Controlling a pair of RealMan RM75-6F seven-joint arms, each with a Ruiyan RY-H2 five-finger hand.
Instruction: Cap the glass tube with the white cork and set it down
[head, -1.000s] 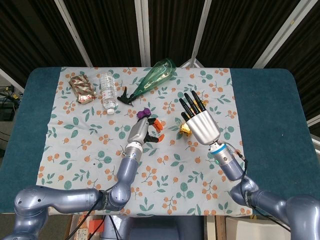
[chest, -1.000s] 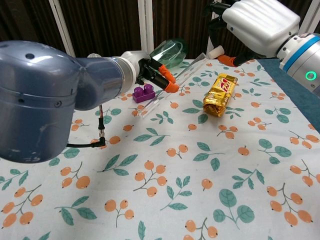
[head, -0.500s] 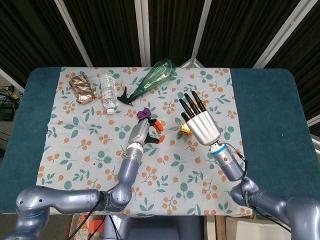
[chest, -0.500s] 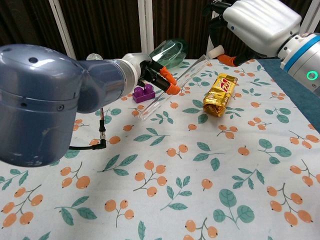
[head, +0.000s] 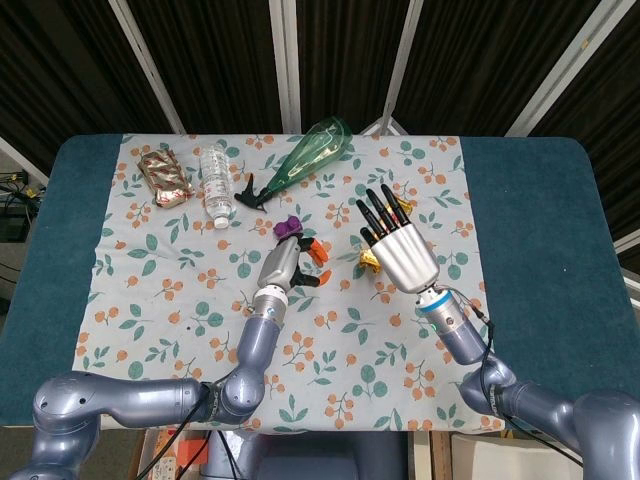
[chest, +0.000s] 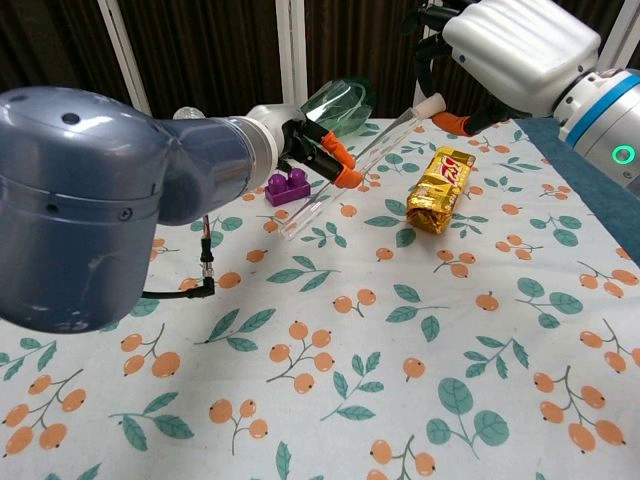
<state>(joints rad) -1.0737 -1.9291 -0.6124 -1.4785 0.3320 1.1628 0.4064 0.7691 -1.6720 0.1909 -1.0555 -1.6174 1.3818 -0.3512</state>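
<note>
The clear glass tube (chest: 345, 170) slants up to the right over the cloth, and my left hand (chest: 300, 145) grips it near its middle with orange-tipped fingers. The white cork (chest: 429, 104) is pinched in the fingertips of my right hand (chest: 510, 50). It sits right at the tube's upper end; whether it is seated inside I cannot tell. In the head view my left hand (head: 283, 262) and right hand (head: 396, 245) face each other at the table's centre. The tube and cork are hard to make out there.
A gold snack wrapper (chest: 440, 188) lies under my right hand, and a purple brick (chest: 288, 186) sits beside the left. A green bottle (head: 310, 150), a water bottle (head: 215, 183) and a foil packet (head: 165, 178) lie at the back.
My right hand has edged slightly left, bringing the cork closer to the tube's upper end. The left hand has barely moved the tube.
</note>
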